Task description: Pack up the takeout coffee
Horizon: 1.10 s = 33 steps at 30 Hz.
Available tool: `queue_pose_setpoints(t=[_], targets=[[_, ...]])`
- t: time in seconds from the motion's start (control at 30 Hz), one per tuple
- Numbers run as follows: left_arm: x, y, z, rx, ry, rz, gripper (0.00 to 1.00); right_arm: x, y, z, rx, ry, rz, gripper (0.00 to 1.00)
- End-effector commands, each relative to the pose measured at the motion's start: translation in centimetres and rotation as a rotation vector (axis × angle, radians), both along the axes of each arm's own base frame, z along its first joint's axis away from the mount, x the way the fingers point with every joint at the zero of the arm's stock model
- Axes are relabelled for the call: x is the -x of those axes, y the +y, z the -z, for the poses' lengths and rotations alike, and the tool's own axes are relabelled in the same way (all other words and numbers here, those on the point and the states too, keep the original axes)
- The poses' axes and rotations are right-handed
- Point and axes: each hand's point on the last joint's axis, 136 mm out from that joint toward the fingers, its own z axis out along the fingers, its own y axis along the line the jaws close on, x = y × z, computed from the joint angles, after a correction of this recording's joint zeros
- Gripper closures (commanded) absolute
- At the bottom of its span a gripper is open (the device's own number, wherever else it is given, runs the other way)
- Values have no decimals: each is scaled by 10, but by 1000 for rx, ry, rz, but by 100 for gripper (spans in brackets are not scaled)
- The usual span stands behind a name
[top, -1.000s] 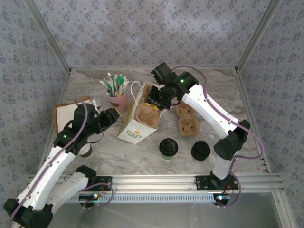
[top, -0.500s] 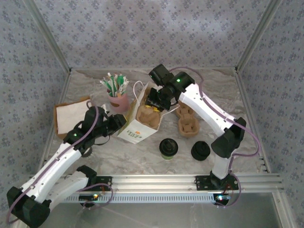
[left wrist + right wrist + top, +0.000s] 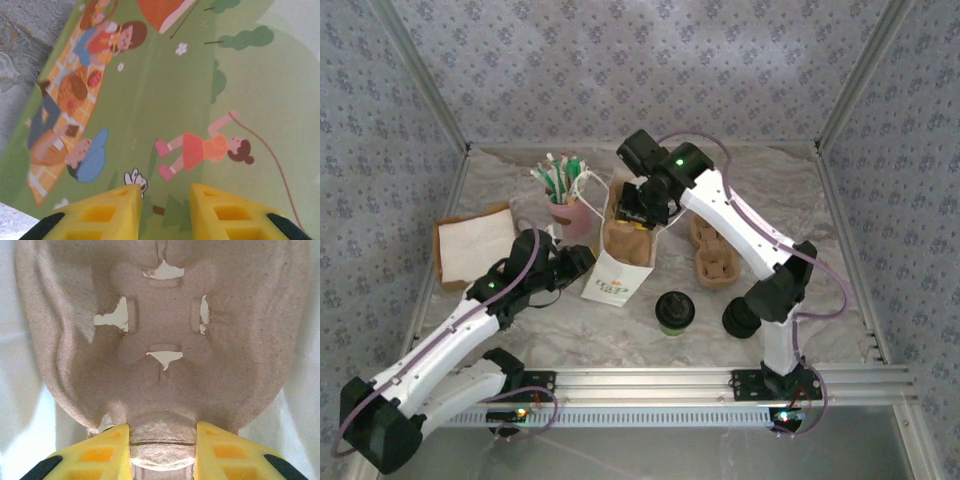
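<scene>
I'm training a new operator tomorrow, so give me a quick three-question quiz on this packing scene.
1. True or false: the small paper cup with round black lid is inside the white printed paper bag.
2. The right claw grips: A) the brown moulded-pulp cup tray; B) a loose lid; C) a napkin.
3. Which claw is at the bag's printed side?
Key: 1 false, the cup stands outside the bag; 2 A; 3 the left claw.

My work cell: enclosure and bench.
Walls (image 3: 640, 60), blue-grey small-print paper, three sides; aluminium corner posts (image 3: 420, 75); grey marbled tabletop (image 3: 620, 335); slotted aluminium rail (image 3: 660, 382) along my near edge; even light.
</scene>
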Motion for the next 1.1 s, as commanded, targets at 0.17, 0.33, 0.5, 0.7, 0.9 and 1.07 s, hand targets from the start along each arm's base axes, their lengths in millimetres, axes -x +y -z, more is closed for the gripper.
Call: queue_pose_setpoints(t=[0.17,0.33,0.5,0.7,0.9,1.07], targets=[[2,-6,2,72,-20,-14,69,19,0,7,171,-22,-165,69],[6,4,9,50,-20,-40,69,23,-4,18,258,-30,-224,69],[7,7,12,36,-17,-46,69,27,-8,28,326,-29,-263,68],[8,9,16,21,-12,-49,69,31,-1,42,357,-2,-291,68],[10,11,25,17,2,-55,69,35,8,53,364,11,-309,68],[10,11,28,13,5,-55,69,38,12,63,384,27,-321,68]])
